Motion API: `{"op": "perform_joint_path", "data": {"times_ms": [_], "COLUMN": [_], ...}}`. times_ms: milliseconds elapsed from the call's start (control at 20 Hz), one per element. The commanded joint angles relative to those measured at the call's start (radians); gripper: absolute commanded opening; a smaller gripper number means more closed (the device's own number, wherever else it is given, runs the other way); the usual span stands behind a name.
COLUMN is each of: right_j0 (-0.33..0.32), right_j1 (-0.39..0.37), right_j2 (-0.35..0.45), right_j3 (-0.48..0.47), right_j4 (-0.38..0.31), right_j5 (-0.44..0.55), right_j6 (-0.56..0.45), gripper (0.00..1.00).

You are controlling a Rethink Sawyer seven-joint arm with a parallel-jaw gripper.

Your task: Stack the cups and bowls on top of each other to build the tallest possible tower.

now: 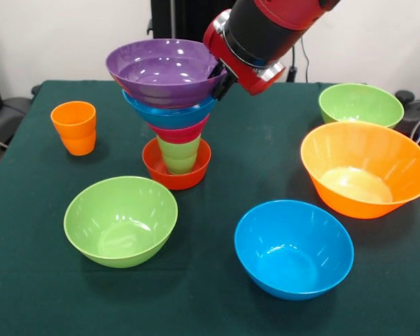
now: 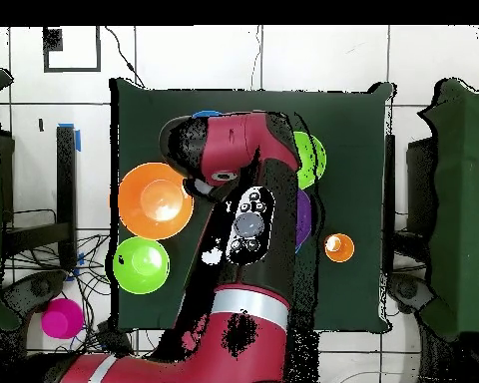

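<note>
The tower [image 1: 171,115] stands left of the table's middle: a red-orange bowl [image 1: 176,171] at the base, a light green cup [image 1: 179,152] in it, then a pink bowl [image 1: 180,132], a blue bowl [image 1: 169,113] and a purple bowl [image 1: 161,70] on top. My gripper [image 1: 220,78] comes down from the upper right and is shut on the purple bowl's right rim, one finger inside and one outside. From overhead the arm covers the tower, so only a purple bowl edge [image 2: 303,221] shows. An orange cup [image 1: 74,127] [image 2: 338,246] stands alone to the tower's left.
Loose bowls stand around the tower: a lime green one [image 1: 120,220] [image 2: 309,160] in front, a blue one [image 1: 294,248], a very large orange one [image 1: 366,168] [image 2: 156,199], and a lime green one [image 1: 360,105] [image 2: 141,264] at the far right.
</note>
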Motion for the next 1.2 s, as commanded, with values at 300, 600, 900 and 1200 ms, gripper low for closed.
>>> {"op": "perform_joint_path", "data": {"times_ms": [300, 600, 900, 1200], "right_j0": [0.002, 0.013, 0.015, 0.013], "right_j1": [0.013, 0.008, 0.014, 0.015], "right_j2": [0.062, 0.056, 0.055, 0.066], "right_j3": [0.0, 0.013, 0.012, 0.022], "right_j4": [0.01, 0.009, 0.011, 0.021], "right_j5": [0.072, 0.088, 0.083, 0.079], "right_j6": [0.008, 0.013, 0.013, 0.002], "gripper": [0.0, 0.0, 0.0, 0.0]}}
